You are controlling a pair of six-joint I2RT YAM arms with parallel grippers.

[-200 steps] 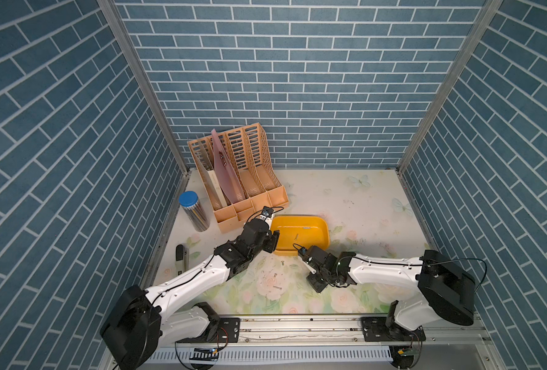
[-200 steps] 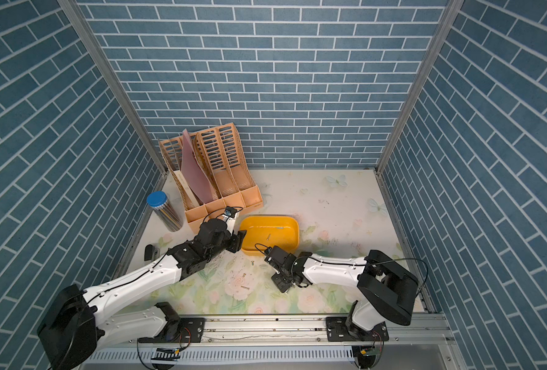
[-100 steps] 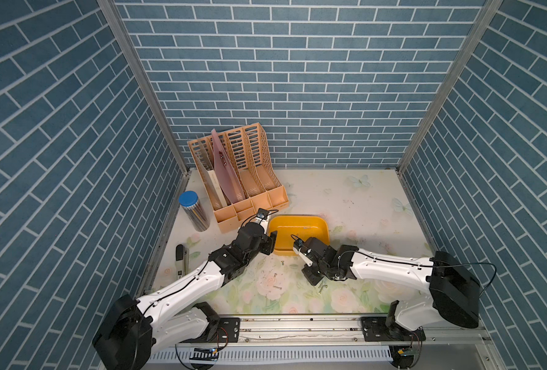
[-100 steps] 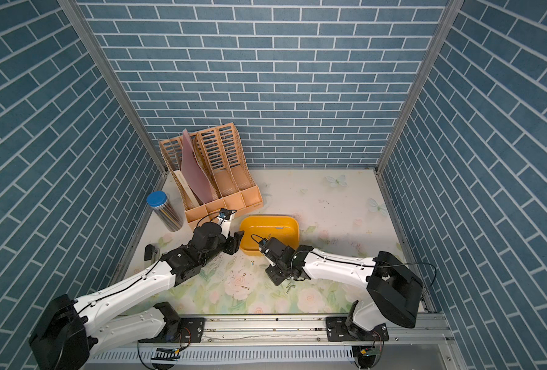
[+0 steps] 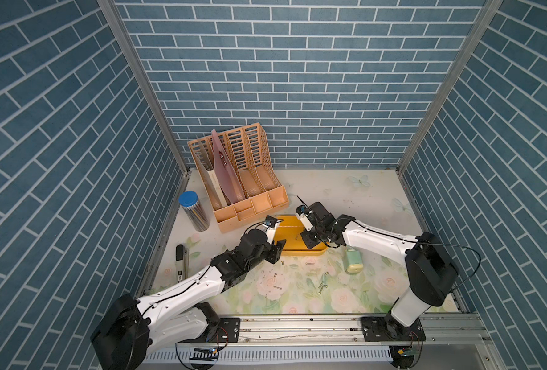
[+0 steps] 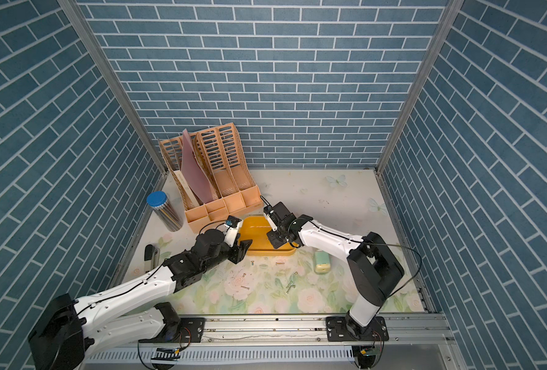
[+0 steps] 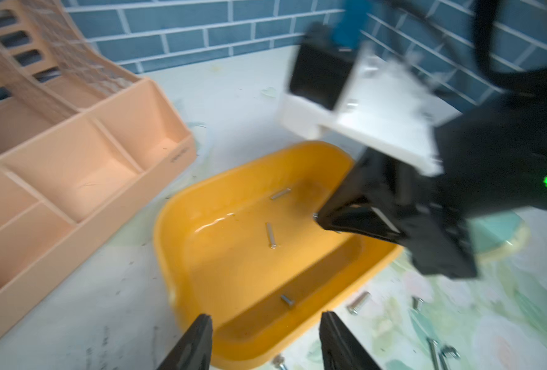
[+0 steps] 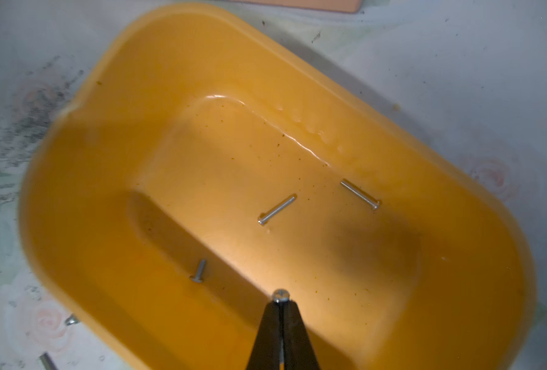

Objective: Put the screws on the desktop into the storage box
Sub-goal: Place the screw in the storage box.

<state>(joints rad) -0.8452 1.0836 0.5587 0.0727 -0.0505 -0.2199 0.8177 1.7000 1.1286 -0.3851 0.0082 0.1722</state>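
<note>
Drop step: right gripper (image 8: 280,307) pinched tight on a screw (image 8: 280,295) over storage box (image 8: 105,160), 3 o'clock side; next, release. Left gripper (image 7: 265,317) at 8 o'clock, half-open, seemingly empty.

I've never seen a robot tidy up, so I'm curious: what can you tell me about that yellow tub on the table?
The storage box is a shallow yellow-orange tub of smooth, glossy plastic, rectangular with rounded corners and a plain rim, its floor speckled with dirt. It sits flat on the flowered desktop, near the peach file organizer without touching it. Three screws lie loose inside. The right jaws hang above it, shut on a fourth screw; the left jaws stand open at one corner.
</note>
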